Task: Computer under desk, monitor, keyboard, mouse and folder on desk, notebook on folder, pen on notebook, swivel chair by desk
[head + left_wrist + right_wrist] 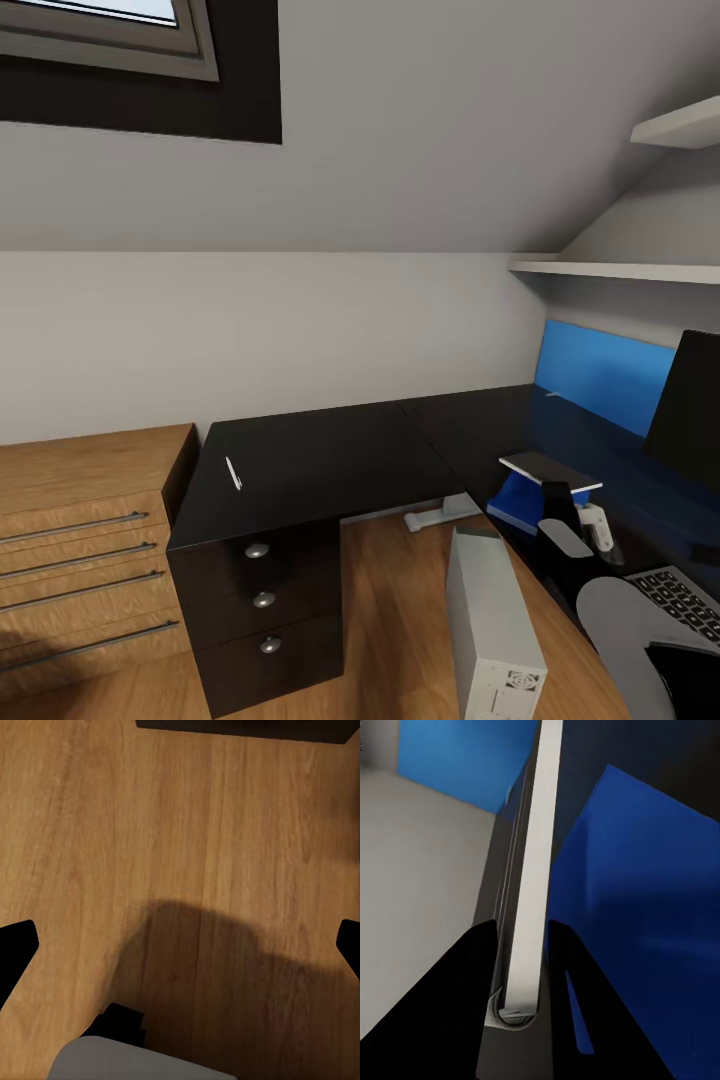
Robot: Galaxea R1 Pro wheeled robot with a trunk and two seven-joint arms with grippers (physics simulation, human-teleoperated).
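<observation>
In the head view the black desk [320, 460] runs along the wall and turns right. A thin white pen [233, 473] lies near its left end. My right gripper [554, 492] is shut on the dark notebook [550, 467], held level just above the blue folder [512, 503] on the desk. In the right wrist view the notebook's white page edge [531, 870] sits between the black fingers [472, 982], with the folder [645, 907] beyond. The monitor [690, 400] and keyboard [682, 600] stand at the right. The grey computer [495, 630] stands on the floor. My left gripper [180, 945] hangs open over wood floor.
A light wooden drawer unit [80, 540] adjoins the desk's left end. The desk drawers [262, 600] have round silver knobs. A long blue panel [600, 372] lines the wall behind the monitor, with white shelves [610, 270] above. A sloped ceiling with a skylight [100, 30] hangs overhead.
</observation>
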